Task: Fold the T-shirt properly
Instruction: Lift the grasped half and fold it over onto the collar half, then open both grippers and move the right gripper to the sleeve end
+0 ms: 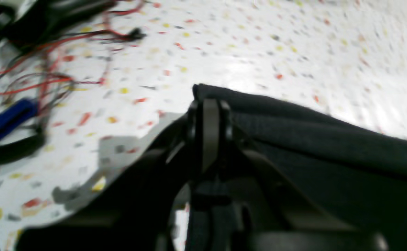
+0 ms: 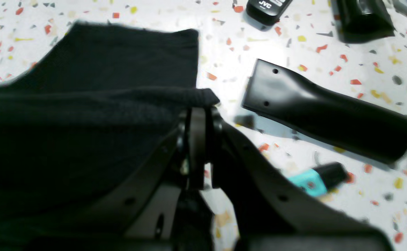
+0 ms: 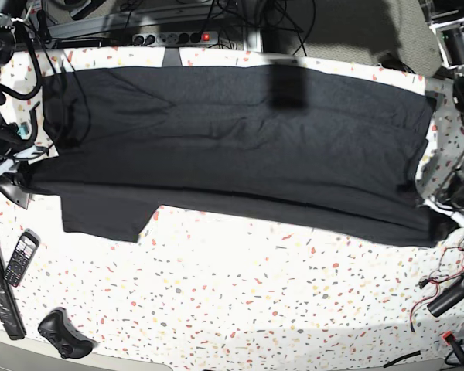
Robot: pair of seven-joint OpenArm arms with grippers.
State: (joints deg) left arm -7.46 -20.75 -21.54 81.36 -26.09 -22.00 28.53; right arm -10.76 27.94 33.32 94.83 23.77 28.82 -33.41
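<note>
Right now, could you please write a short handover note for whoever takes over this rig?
Left end effector: shut on an edge of the T-shirt.
Right end effector: shut on the T-shirt's other end.
T-shirt: stretched lengthwise between both arms across the speckled table, one sleeve hanging out near the right arm.
Done: both ends gripped, one long fold under way.
Left: lay the fold down, then fold further.

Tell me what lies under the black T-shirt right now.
Under the large black cloth T-shirt, only the white speckled terrazzo tabletop shows around its edges. Anything beneath the spread cloth is covered and cannot be seen.
</note>
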